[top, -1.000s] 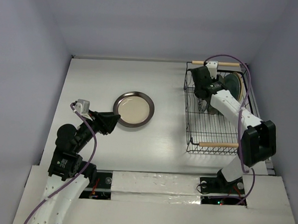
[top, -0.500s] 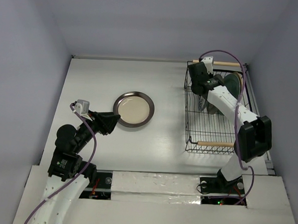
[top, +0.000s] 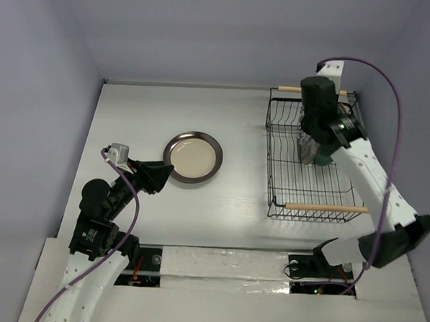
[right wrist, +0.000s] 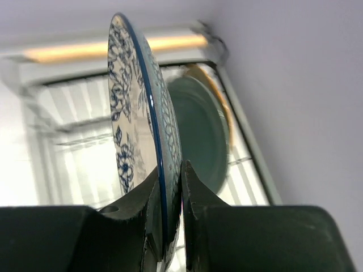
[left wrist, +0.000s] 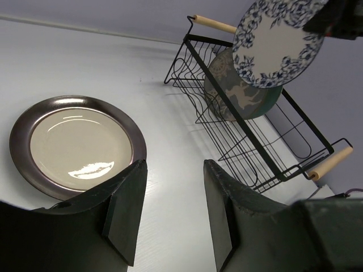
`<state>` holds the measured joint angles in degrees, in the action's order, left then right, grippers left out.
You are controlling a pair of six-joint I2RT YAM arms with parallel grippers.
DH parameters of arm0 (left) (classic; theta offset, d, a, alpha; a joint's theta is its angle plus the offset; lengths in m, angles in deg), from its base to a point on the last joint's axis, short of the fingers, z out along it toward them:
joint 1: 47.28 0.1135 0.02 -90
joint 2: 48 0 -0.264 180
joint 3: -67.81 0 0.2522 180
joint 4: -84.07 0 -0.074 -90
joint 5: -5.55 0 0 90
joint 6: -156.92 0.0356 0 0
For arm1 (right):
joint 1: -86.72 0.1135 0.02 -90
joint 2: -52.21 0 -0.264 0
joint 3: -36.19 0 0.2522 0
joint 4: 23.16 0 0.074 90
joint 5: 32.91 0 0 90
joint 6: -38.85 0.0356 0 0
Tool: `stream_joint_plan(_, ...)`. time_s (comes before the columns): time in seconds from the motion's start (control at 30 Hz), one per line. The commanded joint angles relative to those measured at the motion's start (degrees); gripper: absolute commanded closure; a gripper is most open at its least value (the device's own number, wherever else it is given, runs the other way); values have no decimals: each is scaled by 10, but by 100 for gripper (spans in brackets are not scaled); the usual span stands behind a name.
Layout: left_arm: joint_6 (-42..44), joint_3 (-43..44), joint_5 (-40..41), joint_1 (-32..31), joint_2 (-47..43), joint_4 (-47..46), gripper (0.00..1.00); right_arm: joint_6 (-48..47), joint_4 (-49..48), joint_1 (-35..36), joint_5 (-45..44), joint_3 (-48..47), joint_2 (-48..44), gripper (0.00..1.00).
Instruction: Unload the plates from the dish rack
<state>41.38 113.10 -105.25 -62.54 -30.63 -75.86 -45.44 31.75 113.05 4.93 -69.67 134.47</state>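
Above the black wire dish rack with wooden rod handles, at the right of the white table, we see the right gripper closed on the white round plate with a blue floral rim. Its two fingers pinch the rim from either face. The plate stands on edge, lifted above the rack's top wires as far as the left wrist view shows, and in the right wrist view it runs edge-on straight away from the gripper.

Behind it in the rack stand the dark plate with a deer pattern, the plain teal plate and a sliver of the tan plate, all upright and close together.

We judge that the coming move turns on one relation. The set-down ground lies to the robot's left of the rack, so the held plate must cross the rack's left wall and then turn from upright to flat. The cream round plate with a dark rim lies flat out there, well apart from the rack.

The left gripper hangs just beside that cream plate, jaws apart and holding nothing. The right arm alone is at the rack, and we would leave the carry to it
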Motion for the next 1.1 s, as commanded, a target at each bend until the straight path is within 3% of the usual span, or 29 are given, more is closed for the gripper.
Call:
stream_joint_plan(0.0,2,16,-5,4,-3,-24,59,49,-108,24,96,-13,-98,100)
stream_joint_plan(0.17,2,15,-4,4,2,-24,59,146,-264,29,348,122,-165,100)
stream_joint_plan(0.3,2,15,-2,4,4,-23,59,229,-374,57,466,165,-114,100)
stream_joint_plan(0.5,2,15,3,4,3,-23,59,319,-495,114,543,175,15,100)
stream_joint_plan(0.73,1,15,4,4,3,-23,58,402,-578,144,575,169,140,100)
stream_joint_plan(1.07,1,14,1,9,0,-24,58,454,-652,157,565,232,218,100)
